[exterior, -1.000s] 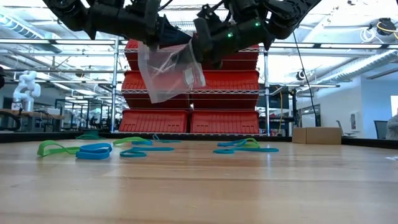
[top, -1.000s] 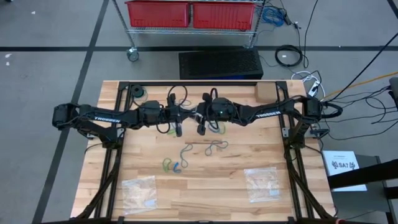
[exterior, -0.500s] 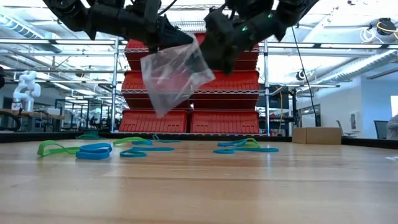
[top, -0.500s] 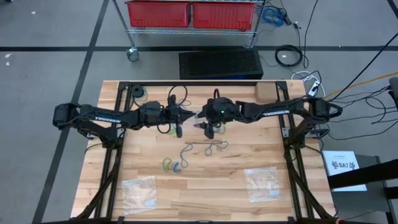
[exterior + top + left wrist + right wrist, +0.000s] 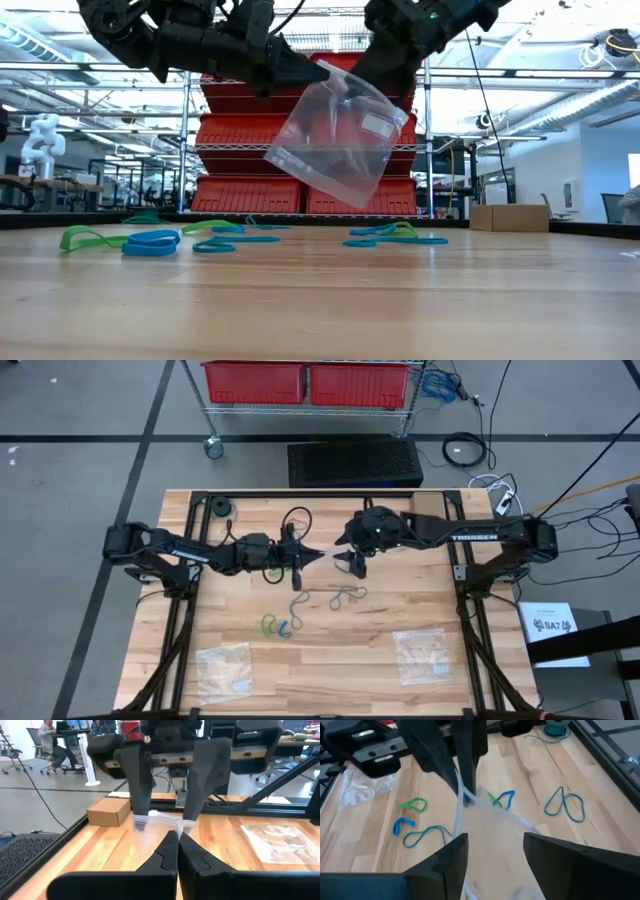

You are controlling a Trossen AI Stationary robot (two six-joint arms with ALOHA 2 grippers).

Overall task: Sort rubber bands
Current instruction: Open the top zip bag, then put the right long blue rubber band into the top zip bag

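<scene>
While hanging clear of the worktop (image 5: 380,680), held at one edge only, so nothing bagged yet.

Largest first:
- Left arm in from 9 o'clock, right arm in from 3, meeting near worktop centre, slightly toward 12.
- Clear bag (image 5: 335,135) dangling mid-air between them, tilted, apparently empty.
- Left gripper (image 5: 305,555) clamped shut on bag edge, fingertips pinched together in left wrist view.
- Right gripper (image 5: 355,563) spread wide, fingers either side of bag rim, gripping nothing. Tips touching plastic or not: cannot tell.
- Two more bags flat on worktop, at 7 o'clock (image 5: 222,665) and 5 o'clock (image 5: 418,655).

Key relation: rubber bands (image 5: 335,597) flat on worktop at 6 o'clock from both grippers, below bag level. Nearest loops, blue and grey, just toward 6 from right gripper, long axis roughly 9-to-3. Green-blue clump (image 5: 277,626) further out at 7 o'clock. Right arm nearer and free, left tied up with bag, so probably right down for the pick, fingers across the loop's long axis. A judgement only.

Writing:
- "TROSSEN" (image 5: 470,538) readable on right forearm.
- "SA7" on white sheet (image 5: 552,625) off worktop at 4 o'clock.
- White label patch (image 5: 377,124) on hanging bag, text unreadable.
</scene>
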